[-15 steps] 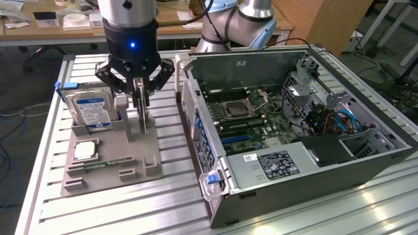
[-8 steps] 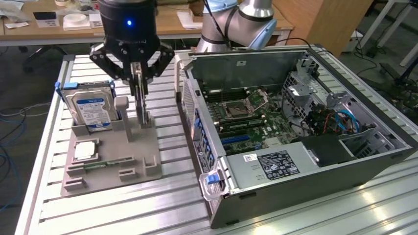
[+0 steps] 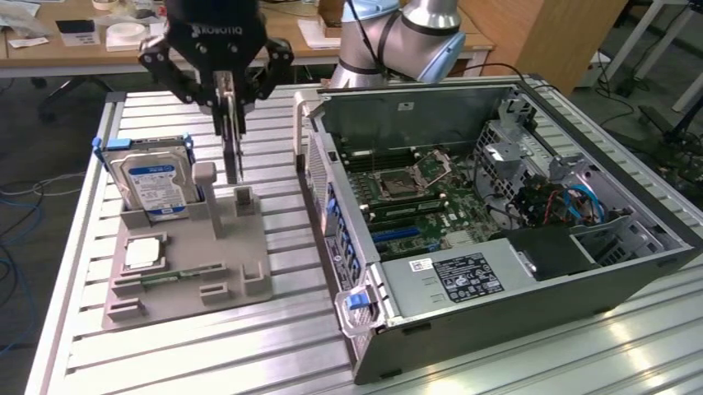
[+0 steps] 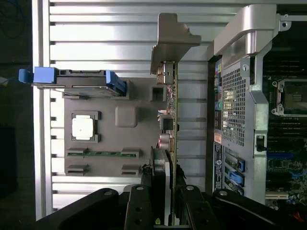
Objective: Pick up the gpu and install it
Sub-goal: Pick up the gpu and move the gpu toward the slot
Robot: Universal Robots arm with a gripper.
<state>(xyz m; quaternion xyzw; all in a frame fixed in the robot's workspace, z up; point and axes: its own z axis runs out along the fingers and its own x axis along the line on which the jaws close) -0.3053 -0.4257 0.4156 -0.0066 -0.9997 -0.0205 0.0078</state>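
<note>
Jaws: you see the one gripper with its two fingers closed on the upper edge of the single gpu. The card is clamped between them and hangs upright, edge-on to the exterior view.

Card: in the wrist view its green board runs straight out from the fingers. Its one silver bracket is at the far end.

Below the card: the gpu hangs above one grey fixture, over the side nearest the computer case, and its lower edge stands well above a short upright post.

On the fixture, count three parts:
- one hard drive, standing on edge between blue rails
- one square processor, lying flat
- one narrow memory stick, lying flat

Surround: the fixture rests on one slatted aluminium table. Beside it, towards the exterior view's right, lies one open computer case. Its motherboard faces upward, well apart from the held card.
</note>
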